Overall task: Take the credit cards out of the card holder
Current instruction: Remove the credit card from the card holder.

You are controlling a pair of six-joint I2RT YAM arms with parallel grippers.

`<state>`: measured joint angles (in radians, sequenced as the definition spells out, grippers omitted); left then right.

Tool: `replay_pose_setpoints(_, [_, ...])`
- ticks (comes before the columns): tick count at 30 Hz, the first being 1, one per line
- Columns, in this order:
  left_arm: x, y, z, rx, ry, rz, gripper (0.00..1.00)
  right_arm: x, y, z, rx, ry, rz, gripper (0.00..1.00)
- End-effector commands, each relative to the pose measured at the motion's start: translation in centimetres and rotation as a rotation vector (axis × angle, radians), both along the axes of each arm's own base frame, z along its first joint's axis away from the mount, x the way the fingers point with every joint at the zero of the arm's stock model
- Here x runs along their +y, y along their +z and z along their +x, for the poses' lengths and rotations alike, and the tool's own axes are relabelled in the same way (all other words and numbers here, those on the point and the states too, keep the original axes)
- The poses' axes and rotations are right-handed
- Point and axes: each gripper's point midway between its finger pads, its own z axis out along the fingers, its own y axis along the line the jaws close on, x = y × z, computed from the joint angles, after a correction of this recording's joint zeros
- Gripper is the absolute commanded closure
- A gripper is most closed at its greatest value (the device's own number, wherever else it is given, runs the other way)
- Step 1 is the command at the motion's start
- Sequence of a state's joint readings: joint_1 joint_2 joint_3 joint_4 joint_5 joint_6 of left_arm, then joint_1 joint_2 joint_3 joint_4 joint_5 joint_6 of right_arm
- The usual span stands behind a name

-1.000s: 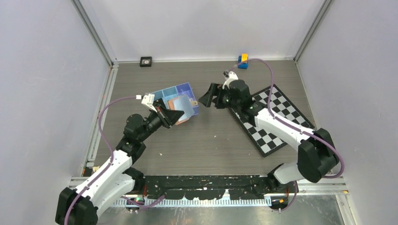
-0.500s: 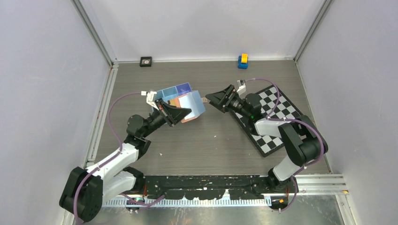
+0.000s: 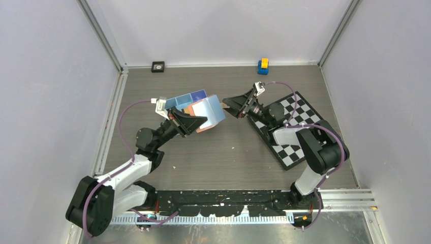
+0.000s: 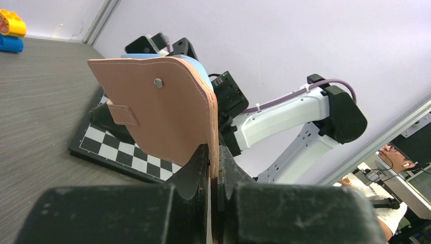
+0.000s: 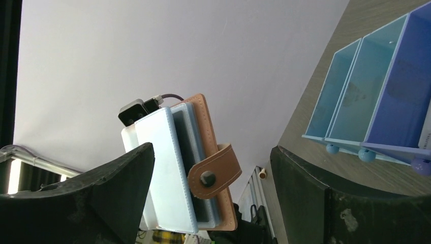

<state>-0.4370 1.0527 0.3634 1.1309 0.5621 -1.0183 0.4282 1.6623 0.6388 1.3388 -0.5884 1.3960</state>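
Left gripper (image 4: 213, 155): clamped tight on one edge of the card holder (image 4: 157, 112), which is held up in the air.
Right gripper (image 5: 211, 152): spread wide, with nothing held; the card holder is seen between its fingers but is not touched.
In the way: a brown strap (image 5: 213, 170) with a stud is laid across the holder's edge that faces the right gripper.
Around: the blue tray (image 3: 184, 99) is just behind the holder; the checkered board (image 3: 292, 152) is under the right arm; a yellow and blue toy block (image 3: 263, 66) is by the back wall.
Changed: a second ago the holder was held a little lower in the air; it has been lifted and turned toward the right gripper.
Hard to see: only pale blue leaves (image 5: 165, 168) are seen inside; the credit cards cannot be made out.
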Motion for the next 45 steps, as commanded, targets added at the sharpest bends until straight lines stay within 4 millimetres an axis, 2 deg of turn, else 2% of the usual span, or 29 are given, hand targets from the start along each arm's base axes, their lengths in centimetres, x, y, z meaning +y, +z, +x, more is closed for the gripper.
replay_pose_setpoints(1, [0.5,2.6,-1.2,-0.111,-0.008,-0.056,1.0,1.9,1.7,-1.3,-0.06,0.116,0.033,0.11])
replay_pose_setpoints(4, [0.6,2.9,-1.5,-0.132,-0.009,-0.067,1.0,2.3,1.2,-1.3,-0.045,0.129,0.028,0.11])
replay_pose_setpoints(8, [0.7,2.5,-1.1,-0.109,0.011,-0.062,1.0,2.5,2.3,-2.1,-0.07,0.168,0.049,0.13])
replay_pose_setpoints(12, [0.7,1.0,0.5,-0.044,0.06,-0.016,1.0,2.2,3.7,-2.9,-0.115,0.172,0.056,0.32])
replay_pose_setpoints(16, [1.2,-1.8,2.7,0.068,0.171,0.089,1.0,2.0,4.1,-3.2,-0.139,0.166,0.054,0.48])
replay_pose_setpoints(17, [1.6,-2.6,3.2,0.096,0.205,0.118,1.0,2.0,4.0,-3.2,-0.14,0.164,0.052,0.49])
replay_pose_setpoints(20, [2.4,-3.7,4.0,0.134,0.276,0.178,1.0,1.8,3.7,-2.8,-0.138,0.149,0.043,0.52])
replay_pose_setpoints(25, [2.3,-4.0,4.1,0.138,0.274,0.204,1.0,1.8,2.3,-2.0,-0.125,0.1,-0.043,0.54])
replay_pose_setpoints(28, [2.0,-4.3,4.2,0.146,0.257,0.215,1.0,1.7,1.9,-1.8,-0.123,0.079,-0.082,0.59])
replay_pose_setpoints(29, [1.9,-4.2,4.1,0.141,0.248,0.213,1.0,1.7,1.6,-1.7,-0.119,0.072,-0.097,0.64])
replay_pose_setpoints(33, [1.8,-4.2,4.0,0.14,0.24,0.214,1.0,1.8,0.6,-1.4,-0.098,0.06,-0.156,0.73])
replay_pose_setpoints(38, [1.9,-4.0,4.0,0.129,0.247,0.216,1.0,2.3,-1.3,-0.8,-0.062,0.042,-0.272,0.77])
replay_pose_setpoints(45, [1.9,-4.5,4.3,0.147,0.253,0.234,1.0,3.2,-1.9,-1.3,-0.09,0.057,-0.343,0.84])
